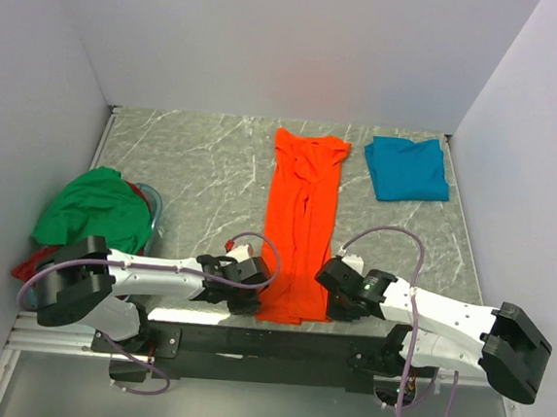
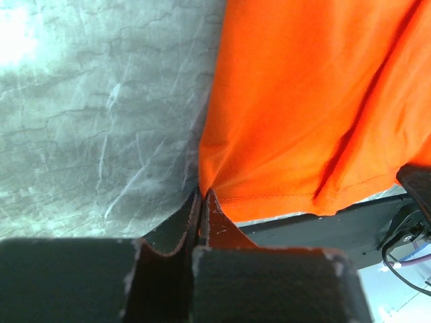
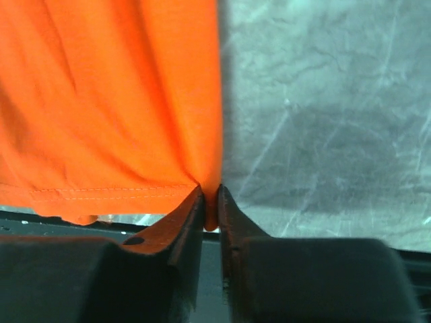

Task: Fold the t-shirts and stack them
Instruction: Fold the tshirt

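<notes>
My left hand and right hand each pinch a hem corner of the orange shirt, so I'd lift evenly, hem taut.

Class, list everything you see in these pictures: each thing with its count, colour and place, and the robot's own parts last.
orange t-shirt: one, bright orange, a long strip down the table's middle
teal t-shirt: one, teal blue, folded, far right
green t-shirt: one, green, crumpled heap, near left
dark red t-shirt: one, dark red, mostly hidden under the green heap
table: one, grey marbled, beneath everything
left hand: one, black, shut on the orange t-shirt's near left corner
right hand: one, black, shut on its near right corner
</notes>
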